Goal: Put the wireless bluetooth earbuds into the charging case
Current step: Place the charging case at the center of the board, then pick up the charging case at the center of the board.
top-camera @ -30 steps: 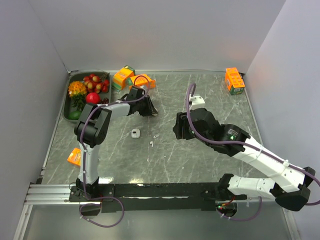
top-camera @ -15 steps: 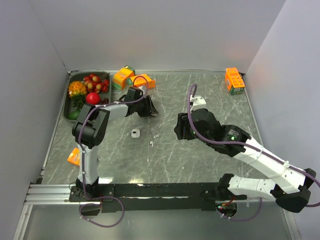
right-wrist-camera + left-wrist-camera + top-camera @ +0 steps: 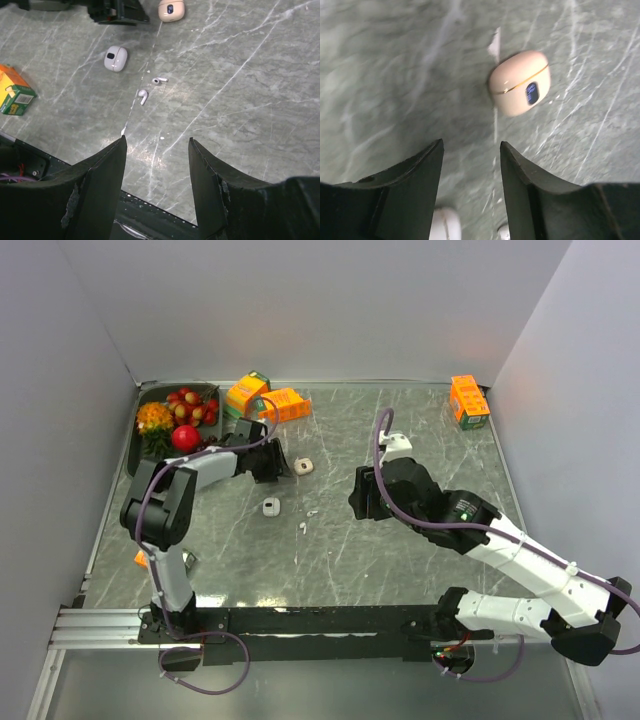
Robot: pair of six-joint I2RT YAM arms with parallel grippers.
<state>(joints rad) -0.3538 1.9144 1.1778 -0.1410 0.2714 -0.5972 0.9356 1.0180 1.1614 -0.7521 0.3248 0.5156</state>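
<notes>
Far left: dark tray (image 3: pixel 133 462) of fruit, with two orange cartons (image 3: pixel 246 392) just right of it along the far edge.

Left gripper (image 3: pixel 283 468): low over the table, jaws partly open, nothing between them. Beige case (image 3: pixel 304 467), lid shut, lies on the table just right of its fingertips, not touching.

White case (image 3: pixel 270 506): nearer than the left gripper, alone on the table, appears shut.

Earbuds: two, one (image 3: pixel 312 512) and the other (image 3: pixel 301 528), loose on the table just right of the white case. They are close together, apart from each other, outside either case.

Right gripper (image 3: pixel 358 502): right of the earbuds, raised, jaws standing apart, empty.

Far right corner: single orange carton (image 3: pixel 468 400).
</notes>
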